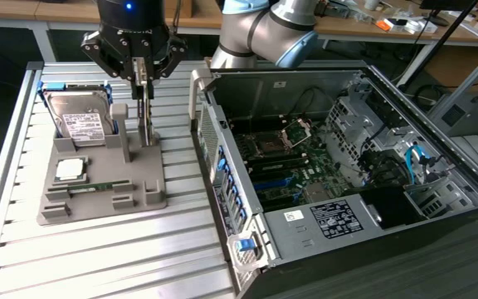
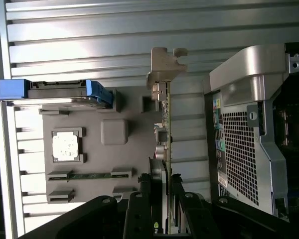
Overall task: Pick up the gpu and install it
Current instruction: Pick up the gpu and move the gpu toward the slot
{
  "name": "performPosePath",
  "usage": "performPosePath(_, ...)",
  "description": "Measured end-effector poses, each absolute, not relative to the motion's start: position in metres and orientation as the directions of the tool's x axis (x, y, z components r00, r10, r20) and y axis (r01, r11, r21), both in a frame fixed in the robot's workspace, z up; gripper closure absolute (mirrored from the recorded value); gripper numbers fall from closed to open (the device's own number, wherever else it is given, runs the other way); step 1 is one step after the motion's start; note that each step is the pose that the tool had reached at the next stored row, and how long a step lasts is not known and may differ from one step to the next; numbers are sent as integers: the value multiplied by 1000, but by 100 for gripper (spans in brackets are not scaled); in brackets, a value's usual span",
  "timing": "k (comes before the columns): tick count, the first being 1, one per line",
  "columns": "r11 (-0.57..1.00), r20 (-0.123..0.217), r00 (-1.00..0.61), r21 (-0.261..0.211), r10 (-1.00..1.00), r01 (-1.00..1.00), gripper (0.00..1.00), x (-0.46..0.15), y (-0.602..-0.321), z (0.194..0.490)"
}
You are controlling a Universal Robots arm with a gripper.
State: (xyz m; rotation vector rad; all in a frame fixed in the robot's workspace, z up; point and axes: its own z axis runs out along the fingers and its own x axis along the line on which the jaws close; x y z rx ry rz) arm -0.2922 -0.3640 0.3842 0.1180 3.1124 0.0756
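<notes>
Pincer (image 1: pixel 142 83) grips the top edge of the thin, dark, silver-bracketed gpu card (image 1: pixel 146 121), which stands slotted upright beneath it in the grey plastic holder (image 1: pixel 89 202), easing a top grasp.

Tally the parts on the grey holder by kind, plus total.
hard drive: 1
processor chip: 1
memory stick: 1
gpu: 1
Total on the holder: 4
</notes>
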Motion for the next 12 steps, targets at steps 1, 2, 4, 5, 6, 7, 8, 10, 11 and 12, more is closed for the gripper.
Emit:
performPosePath(1,996,-24,-997,48,76,75,73,-292,-364,385)
performPosePath(2,996,-24,-997,48,76,75,73,-292,-364,385)
performPosePath(4,996,-24,-997,48,76,75,73,-292,-364,387)
performPosePath(5,996,-24,-997,48,76,75,73,-292,-364,388)
performPosePath(6,996,-24,-997,48,76,75,73,-292,-364,389)
performPosePath(7,996,-24,-997,48,76,75,73,-292,-364,391)
performPosePath(8,996,-24,-997,48,76,75,73,-292,-364,392)
performPosePath(10,996,-24,-997,48,76,75,73,-292,-364,394)
performPosePath(11,996,-24,-997,48,76,75,73,-292,-364,395)
performPosePath(12,996,-24,-997,48,76,75,73,-292,-364,396)
